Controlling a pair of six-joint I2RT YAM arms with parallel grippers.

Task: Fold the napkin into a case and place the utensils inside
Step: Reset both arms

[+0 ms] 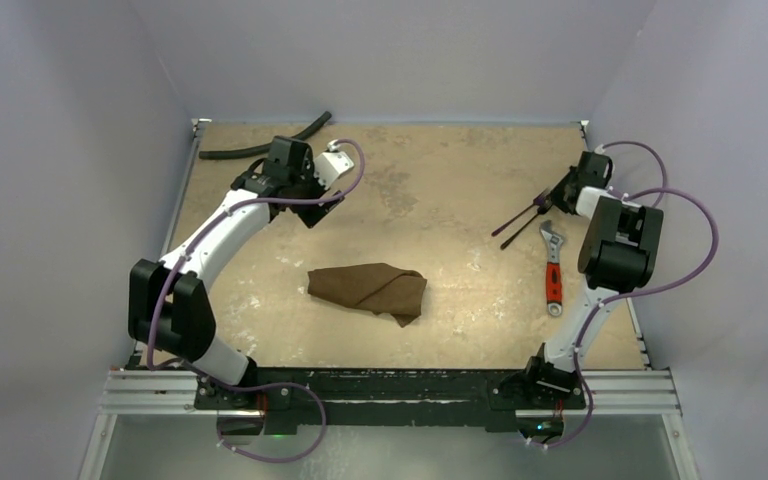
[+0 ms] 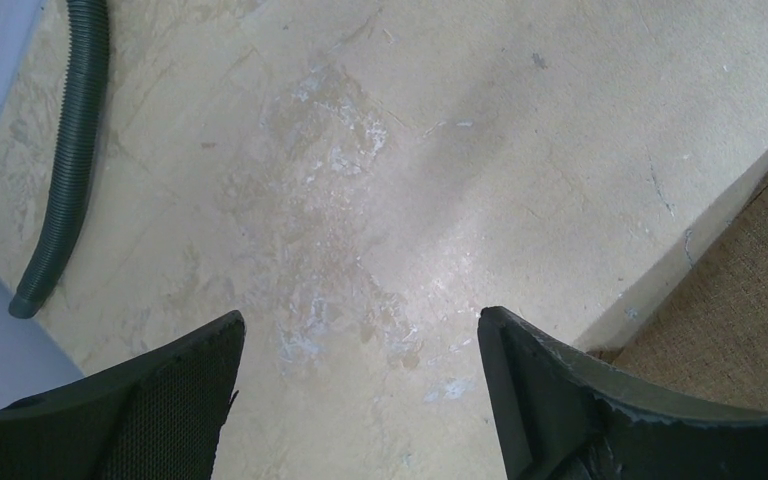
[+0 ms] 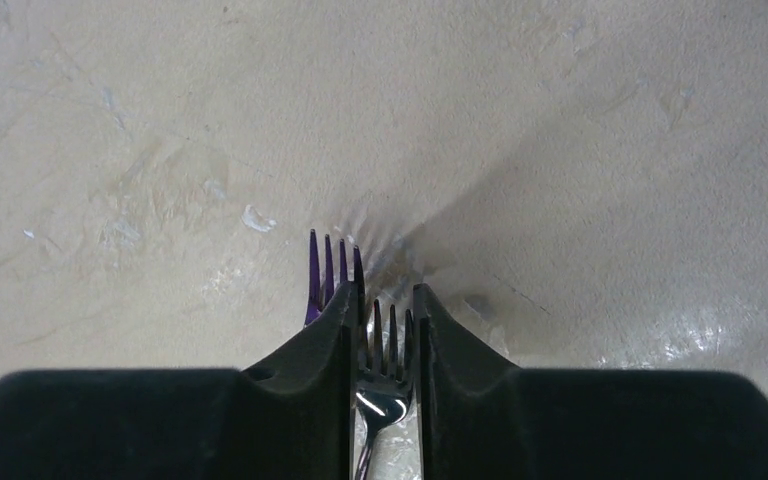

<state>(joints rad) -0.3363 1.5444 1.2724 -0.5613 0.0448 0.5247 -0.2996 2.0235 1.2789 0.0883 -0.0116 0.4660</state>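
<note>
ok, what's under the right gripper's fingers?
A dark fork sits between the fingers of the right gripper, tines showing. Tines of a second, purple fork poke out from under one finger; the rest is covered.

The left arm [image 1: 222, 228] and right arm [image 1: 575, 330] are white tubes with boxy black joints. Purple cables [image 1: 705, 240] loop along both. The left gripper [image 2: 360, 335] has thick black fingers [image 2: 600, 410] (one face mesh-textured).

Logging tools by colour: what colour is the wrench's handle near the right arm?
The wrench handle is orange-red; the top external view shows it best.
</note>
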